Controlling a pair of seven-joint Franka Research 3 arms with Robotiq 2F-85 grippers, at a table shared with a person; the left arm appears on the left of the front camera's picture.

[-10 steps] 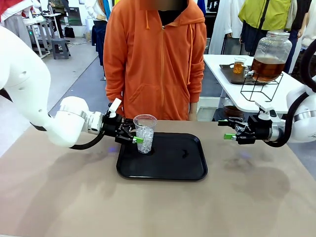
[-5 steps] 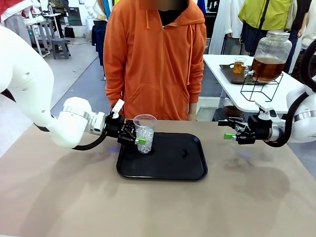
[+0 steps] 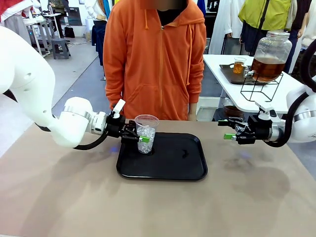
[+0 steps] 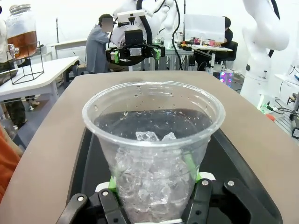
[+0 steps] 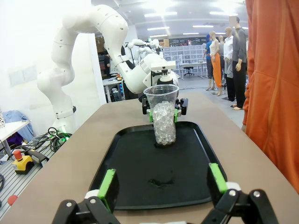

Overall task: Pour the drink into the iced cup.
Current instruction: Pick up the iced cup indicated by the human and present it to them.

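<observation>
We count one iced cup (image 3: 146, 129) by one tray's (image 3: 182, 165) far-left corner, left gripper (image 3: 142, 138) pinching it; right gripper (image 3: 225, 129) spread, tray's right half open.

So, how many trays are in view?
2: one black tray under the iced cup, one dark tray on the white side table behind. Others may be hidden.

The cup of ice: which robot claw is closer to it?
The left gripper: it is shut on the cup at the tray's left end; the right gripper hangs open beyond the tray's right edge.
</observation>
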